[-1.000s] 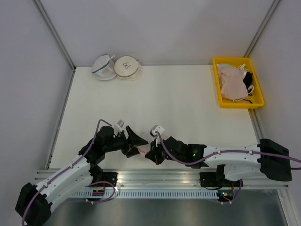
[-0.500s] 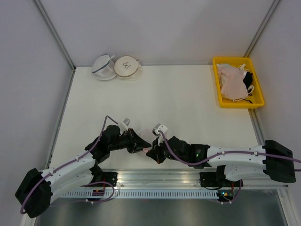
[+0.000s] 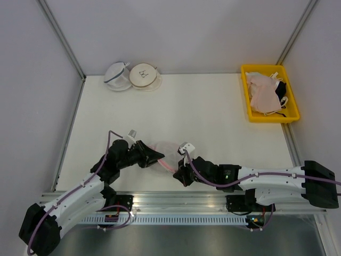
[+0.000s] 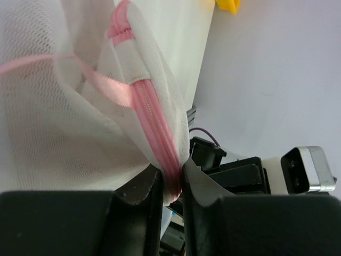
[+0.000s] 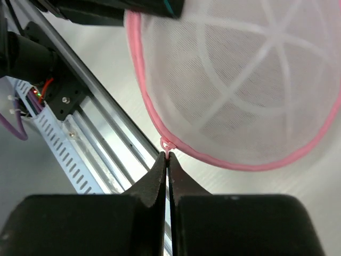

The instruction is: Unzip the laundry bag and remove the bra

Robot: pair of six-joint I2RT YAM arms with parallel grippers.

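**Near edge crowded, middle open**

Both arms fold inward along the near edge. The laundry bag (image 3: pixel 164 149) sits between them, pinched at its zipper seam by the left fingers (image 4: pixel 141 189) and at its pull tab (image 5: pixel 167 145) by the right fingers (image 5: pixel 154 176). No gap to pass there.

Mid tabletop (image 3: pixel 202 112) is bare, a wide passage.

Back-left corner: dark-trimmed pouch (image 3: pixel 117 76) and beige-rimmed pouch (image 3: pixel 145 76), touching.

Right edge: yellow bin (image 3: pixel 246 96), heaped with garments.

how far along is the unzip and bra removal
Done: both claws have grips. In hand: the left claw clamps the zipper edge of the laundry bag; the right claw pinches the pink zipper pull. Left: the rim looks zipped shut and no bra is out.
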